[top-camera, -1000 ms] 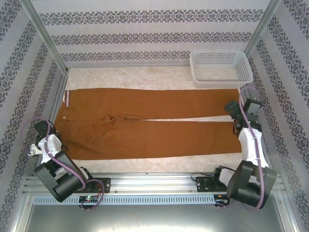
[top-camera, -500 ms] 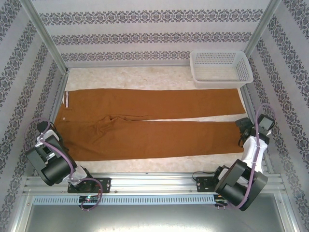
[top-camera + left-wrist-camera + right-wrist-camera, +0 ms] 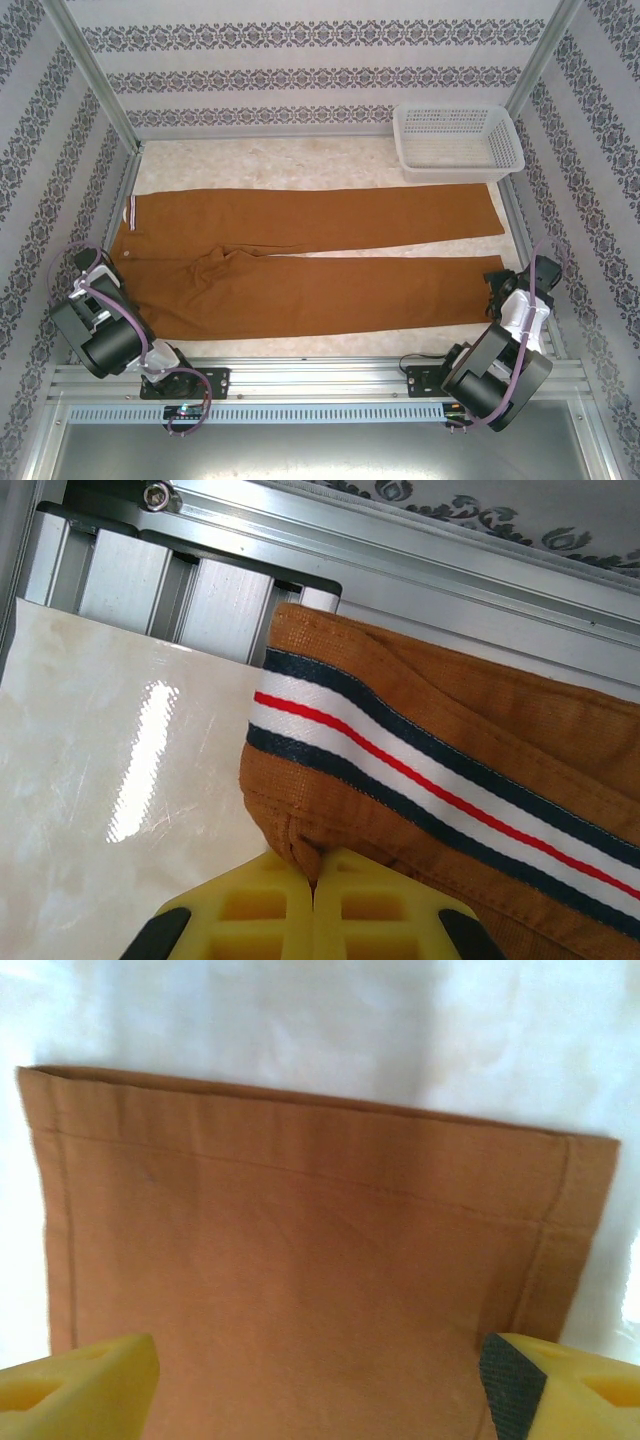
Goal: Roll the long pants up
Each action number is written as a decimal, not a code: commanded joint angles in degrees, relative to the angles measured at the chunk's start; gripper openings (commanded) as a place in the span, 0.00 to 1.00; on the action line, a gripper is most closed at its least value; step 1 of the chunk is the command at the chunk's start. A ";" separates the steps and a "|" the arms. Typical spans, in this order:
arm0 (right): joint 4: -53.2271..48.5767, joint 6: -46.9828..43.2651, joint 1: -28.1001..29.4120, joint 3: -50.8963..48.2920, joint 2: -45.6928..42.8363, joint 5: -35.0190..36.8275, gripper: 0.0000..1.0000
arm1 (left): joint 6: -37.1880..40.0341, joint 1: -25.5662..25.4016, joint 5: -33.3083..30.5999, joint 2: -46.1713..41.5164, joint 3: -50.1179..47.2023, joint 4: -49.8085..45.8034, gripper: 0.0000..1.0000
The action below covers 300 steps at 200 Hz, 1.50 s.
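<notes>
The long pants (image 3: 300, 250) lie flat across the table, rust-brown, waist at the left and both legs running right. My left gripper (image 3: 112, 262) is at the waist's near corner. In the left wrist view its yellow fingers (image 3: 250, 910) are shut on a pinch of the waistband edge, my left gripper (image 3: 313, 880) just below the striped inner band (image 3: 420, 780). My right gripper (image 3: 498, 282) is at the near leg's hem. The right wrist view shows the hem (image 3: 300, 1120) lying flat, my right gripper (image 3: 318, 1375) open with its fingers wide apart over the cloth.
A white mesh basket (image 3: 458, 140) stands at the back right, just beyond the far leg's end. The aluminium frame rail (image 3: 200, 590) runs close behind the waist on the left. Patterned walls close in three sides. Bare marble table (image 3: 300, 160) lies behind the pants.
My right gripper has pulled back from the far leg's end to the near leg's hem. My left gripper has come down and shut, and the waist has shifted slightly left.
</notes>
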 commanded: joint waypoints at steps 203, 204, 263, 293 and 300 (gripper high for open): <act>-9.57 -5.13 -1.41 6.27 -2.40 2.40 0.70 | 4.45 0.44 18.58 -7.84 6.34 4.72 0.00; -9.61 -5.01 -1.43 6.11 -2.29 2.20 0.72 | 4.49 0.44 18.63 -7.85 6.36 4.72 0.00; -7.24 1.77 -0.97 -1.59 1.15 -0.25 0.72 | 3.35 -0.08 19.74 -7.53 4.19 5.07 0.00; -8.34 3.52 -0.60 -0.48 3.31 0.10 0.56 | 3.14 -0.35 19.93 -7.28 3.80 5.09 0.00; -8.53 3.47 -0.15 -0.17 3.68 0.98 0.45 | 3.13 -0.35 19.99 -7.22 3.85 5.07 0.00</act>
